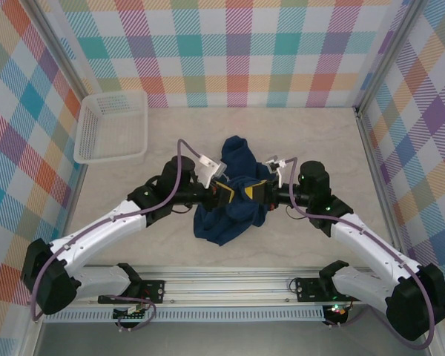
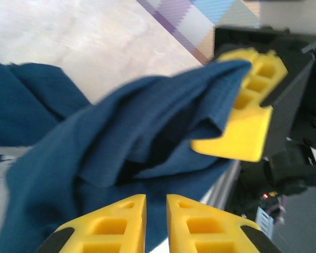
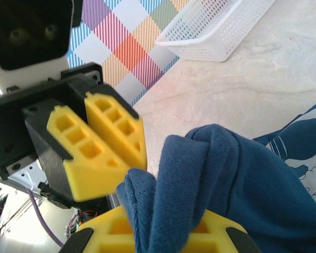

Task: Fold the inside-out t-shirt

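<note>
Worktop [image 1: 319,148]: pale, with the t-shirt [image 1: 226,219] lying bunched at its middle.
Right end effector [image 3: 158,229]: clamped on a t-shirt fold.
Left end effector [image 2: 156,199]: stood narrowly open.

A robot lab cell: checked walls [image 1: 237,52] enclose a table [image 1: 319,141] with an aluminium rail [image 1: 230,276].

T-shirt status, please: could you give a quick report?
Right gripper shut on t-shirt. Left gripper nearly shut, grip unclear. T-shirt bunched, unfolded. Basket far-left, not obstructing.
</note>
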Action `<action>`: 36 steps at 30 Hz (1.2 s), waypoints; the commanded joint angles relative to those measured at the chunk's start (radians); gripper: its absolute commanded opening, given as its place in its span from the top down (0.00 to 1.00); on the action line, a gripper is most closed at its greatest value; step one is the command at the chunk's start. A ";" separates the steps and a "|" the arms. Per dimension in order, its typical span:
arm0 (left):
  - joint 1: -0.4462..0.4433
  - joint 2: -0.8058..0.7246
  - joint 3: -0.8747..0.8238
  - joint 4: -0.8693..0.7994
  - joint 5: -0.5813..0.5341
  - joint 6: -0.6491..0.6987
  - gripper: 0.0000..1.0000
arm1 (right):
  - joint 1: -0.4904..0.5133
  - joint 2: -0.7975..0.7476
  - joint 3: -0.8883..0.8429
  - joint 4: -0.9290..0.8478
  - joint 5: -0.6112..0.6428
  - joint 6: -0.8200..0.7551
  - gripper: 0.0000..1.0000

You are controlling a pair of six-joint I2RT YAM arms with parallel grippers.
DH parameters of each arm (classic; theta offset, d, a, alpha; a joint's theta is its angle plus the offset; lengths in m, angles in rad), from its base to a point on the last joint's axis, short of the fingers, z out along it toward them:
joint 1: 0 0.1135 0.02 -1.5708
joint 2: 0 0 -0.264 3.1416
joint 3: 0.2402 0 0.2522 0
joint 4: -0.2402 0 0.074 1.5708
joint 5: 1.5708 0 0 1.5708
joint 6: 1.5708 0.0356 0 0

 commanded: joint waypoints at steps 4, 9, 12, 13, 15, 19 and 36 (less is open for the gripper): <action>-0.014 0.087 0.038 0.042 0.107 0.024 0.80 | -0.009 -0.016 -0.005 0.045 -0.027 0.012 1.00; -0.013 0.135 0.062 0.079 0.105 0.022 0.68 | -0.012 -0.018 -0.007 0.042 -0.032 0.012 1.00; -0.014 0.158 0.075 0.099 0.101 0.021 0.64 | -0.014 -0.025 -0.008 0.039 -0.029 0.012 1.00; -0.014 0.163 0.078 0.102 0.095 0.020 0.63 | -0.014 -0.027 -0.008 0.040 -0.028 0.012 1.00; -0.014 0.177 0.087 0.110 0.098 0.022 0.62 | -0.015 -0.030 -0.008 0.038 -0.029 0.012 1.00; -0.014 0.196 0.095 0.134 0.114 0.017 0.64 | -0.017 -0.032 -0.011 0.041 -0.028 0.013 1.00; -0.012 0.025 -0.002 0.184 0.100 0.034 1.00 | -0.027 -0.056 0.034 -0.104 0.138 0.001 0.92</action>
